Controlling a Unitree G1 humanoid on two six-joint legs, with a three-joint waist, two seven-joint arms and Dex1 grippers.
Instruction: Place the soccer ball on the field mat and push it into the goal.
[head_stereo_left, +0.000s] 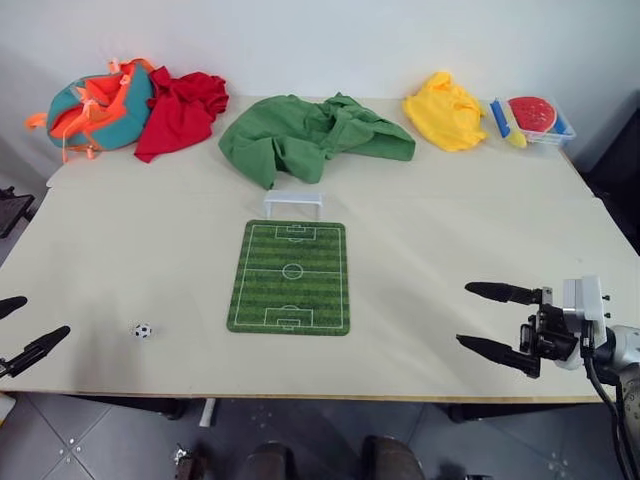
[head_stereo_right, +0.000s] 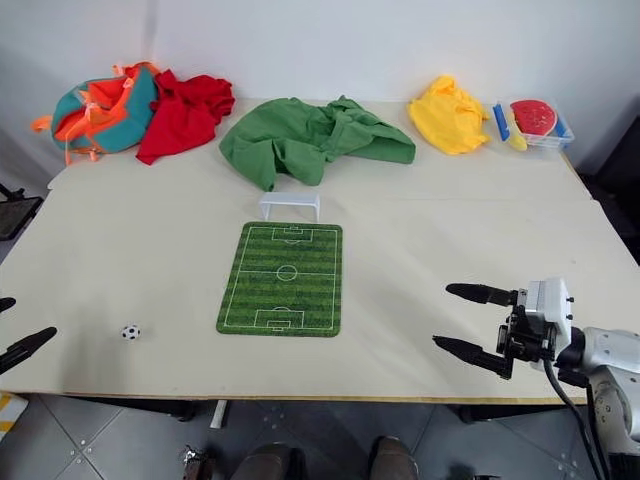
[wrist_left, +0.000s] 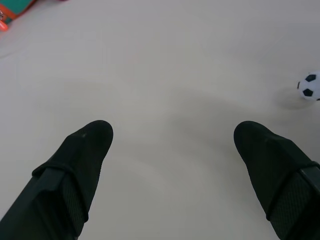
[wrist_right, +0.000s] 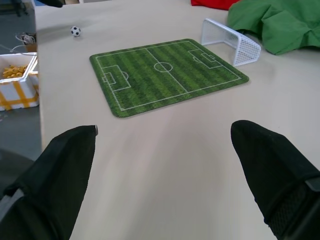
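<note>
The soccer ball (head_stereo_left: 143, 330), tiny and white with black patches, lies on the bare table left of the field mat (head_stereo_left: 290, 277), near the front edge. The goal (head_stereo_left: 293, 204), a white frame, stands at the mat's far end. My left gripper (head_stereo_left: 20, 330) hovers open at the table's front left corner, a short way left of the ball (wrist_left: 310, 86). Over the front right of the table my right gripper (head_stereo_left: 482, 319) is open and empty, its fingers pointing left toward the mat (wrist_right: 165, 72) and goal (wrist_right: 232, 41).
Along the back of the table (head_stereo_left: 450, 240) lie a teal and orange bag (head_stereo_left: 95, 105), a red cloth (head_stereo_left: 182, 110), a green garment (head_stereo_left: 305, 135), a yellow cloth (head_stereo_left: 445, 112) and a clear tray (head_stereo_left: 535, 118) of toy items.
</note>
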